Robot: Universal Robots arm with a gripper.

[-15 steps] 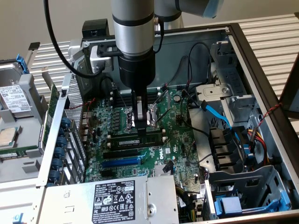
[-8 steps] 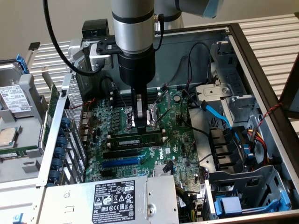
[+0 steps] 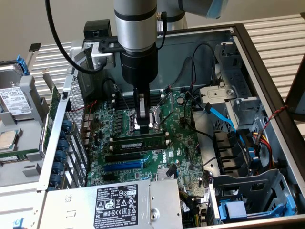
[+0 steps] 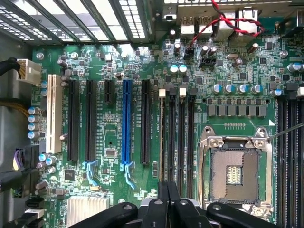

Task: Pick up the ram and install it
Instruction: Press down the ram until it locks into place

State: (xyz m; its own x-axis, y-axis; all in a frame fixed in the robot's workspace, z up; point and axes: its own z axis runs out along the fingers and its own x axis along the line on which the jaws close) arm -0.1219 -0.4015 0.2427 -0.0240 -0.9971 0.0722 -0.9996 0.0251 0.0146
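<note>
The robot arm (image 3: 137, 43) reaches down into an open computer case (image 3: 248, 52) that sits on a slatted bench (image 3: 281, 33). Its gripper (image 3: 142, 123) hangs low over the green motherboard (image 3: 183, 143), right by the shiny square chip socket (image 3: 152, 119). The two thin fingers (image 3: 143, 107) sit close together, and nothing shows between them, so the gripper looks pinched shut and is holding nothing. The ram (image 3: 140, 141) is a long dark green stick with a pale label. It stands on its edge in a slot on the motherboard, just at 6 o'clock from the gripper tips in the exterior view. It looks pushed in already, though I cannot tell if it is fully clicked down. The black slots (image 3: 125, 156) and the long blue slot (image 3: 123, 167) lie further toward 6 o'clock from the ram. In the wrist view, the gripper (image 4: 167, 195) points at the ram (image 4: 163, 142), which looks like a thin line in the row of black slots (image 4: 183, 142) next to the chip socket (image 4: 235, 173). The blue slot (image 4: 126, 123) stands out beside them. A grey power box (image 3: 114, 202) with a label sits at 6 o'clock in the exterior view.
</note>
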